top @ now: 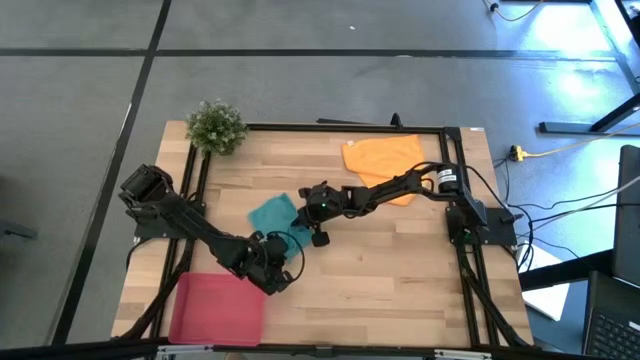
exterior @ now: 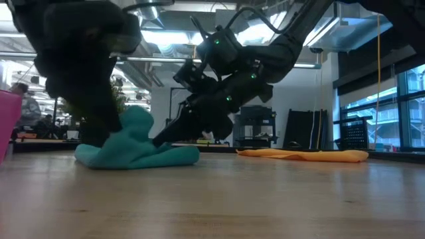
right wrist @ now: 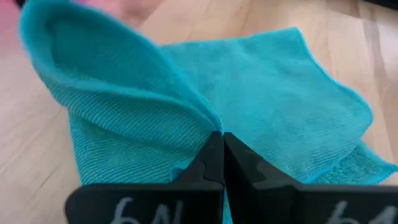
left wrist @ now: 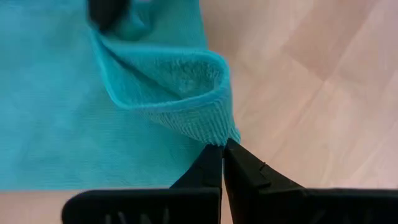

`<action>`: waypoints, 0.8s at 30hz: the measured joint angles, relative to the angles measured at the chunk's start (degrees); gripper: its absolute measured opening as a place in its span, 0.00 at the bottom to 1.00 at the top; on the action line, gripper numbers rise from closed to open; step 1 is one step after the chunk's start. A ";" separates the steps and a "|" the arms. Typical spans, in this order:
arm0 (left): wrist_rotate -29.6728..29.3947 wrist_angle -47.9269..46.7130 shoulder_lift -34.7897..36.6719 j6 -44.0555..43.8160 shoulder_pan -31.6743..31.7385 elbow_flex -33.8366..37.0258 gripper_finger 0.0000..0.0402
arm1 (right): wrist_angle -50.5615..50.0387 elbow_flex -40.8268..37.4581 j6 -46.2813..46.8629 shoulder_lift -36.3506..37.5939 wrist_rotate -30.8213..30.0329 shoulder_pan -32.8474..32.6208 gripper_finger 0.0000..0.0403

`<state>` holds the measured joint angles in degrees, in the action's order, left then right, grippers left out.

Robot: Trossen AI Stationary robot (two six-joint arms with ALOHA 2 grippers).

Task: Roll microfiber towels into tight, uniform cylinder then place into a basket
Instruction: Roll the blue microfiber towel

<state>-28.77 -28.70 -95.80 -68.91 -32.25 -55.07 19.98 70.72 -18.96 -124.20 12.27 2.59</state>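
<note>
**Both grippers pinch the teal towel**

Lower left of the high view: red basket (top: 217,308) on the bench (top: 400,270). Just above, the left gripper (top: 283,262) and right gripper (top: 308,215) have fingers closed on the teal towel (top: 273,214) at centre. Orange towel (top: 382,156) lies upper right; plant (top: 216,126) upper left.

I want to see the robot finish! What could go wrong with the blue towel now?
The left gripper and right gripper each pinch only a thin edge of the teal towel, so it might slip free. The towel is bunched, not flat, so the roll could come out lumpy. The basket is empty, and the orange towel waits unrolled.
</note>
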 joint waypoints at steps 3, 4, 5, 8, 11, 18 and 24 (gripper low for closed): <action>-2.14 -2.48 1.89 -0.87 0.00 0.00 0.00 | 0.01 0.00 0.00 0.00 0.03 -0.01 0.00; -2.70 -3.35 2.54 -1.72 0.03 -0.03 0.00 | 0.00 0.00 0.00 0.00 0.04 -0.02 0.00; -3.00 -4.66 3.11 -2.75 0.09 -0.04 0.00 | -0.04 0.00 0.00 0.00 0.04 -0.02 0.00; -3.26 -9.20 4.07 -6.56 0.38 -0.04 0.00 | -0.03 0.00 0.00 0.00 0.09 -0.02 0.00; -2.21 -13.96 4.07 -10.76 0.79 -0.04 0.00 | -0.05 0.00 0.00 0.00 0.11 -0.02 0.00; 0.78 -18.52 3.16 -14.99 2.47 0.00 0.00 | -0.07 0.00 0.00 0.00 0.33 -0.06 0.00; 0.83 -19.13 3.15 -14.98 3.43 0.00 0.00 | -0.36 -0.02 0.02 0.73 -0.64 -0.07 0.00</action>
<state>-27.94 -47.83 -92.65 -83.88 -28.82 -55.07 19.61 70.70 -18.95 -123.47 11.64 2.52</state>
